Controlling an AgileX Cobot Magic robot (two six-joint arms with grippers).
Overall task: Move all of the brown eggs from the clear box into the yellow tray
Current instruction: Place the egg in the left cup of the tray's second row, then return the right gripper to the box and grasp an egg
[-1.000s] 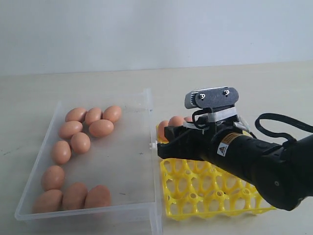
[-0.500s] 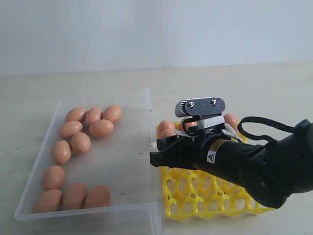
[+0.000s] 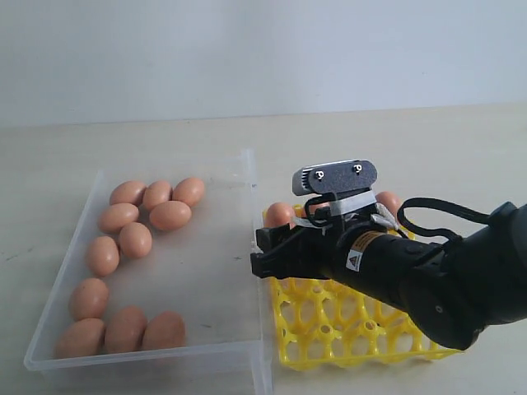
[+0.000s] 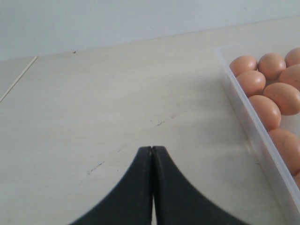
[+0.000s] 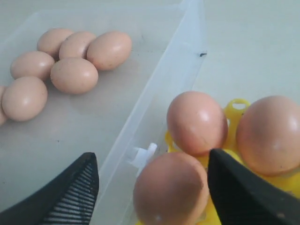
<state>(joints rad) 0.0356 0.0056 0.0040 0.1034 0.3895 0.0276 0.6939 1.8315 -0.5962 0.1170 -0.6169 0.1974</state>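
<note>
Brown egg (image 5: 171, 192) — between right pincer (image 5: 151, 158) jaws

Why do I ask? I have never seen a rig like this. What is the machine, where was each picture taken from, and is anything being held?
It is a robot with two arms working at a table. The wide picture comes from a camera standing apart: it shows the black right arm, a clear box with brown eggs lying in it, and a yellow tray beside it. The other two come from cameras on the wrists, looking out past each gripper. The left gripper is shut, holds nothing and hangs over the table beside the box. The right gripper stands open over a corner of the tray, where eggs sit in cups; the nearest egg lies between its fingers, with a gap on one side, so it is not gripped.
</note>
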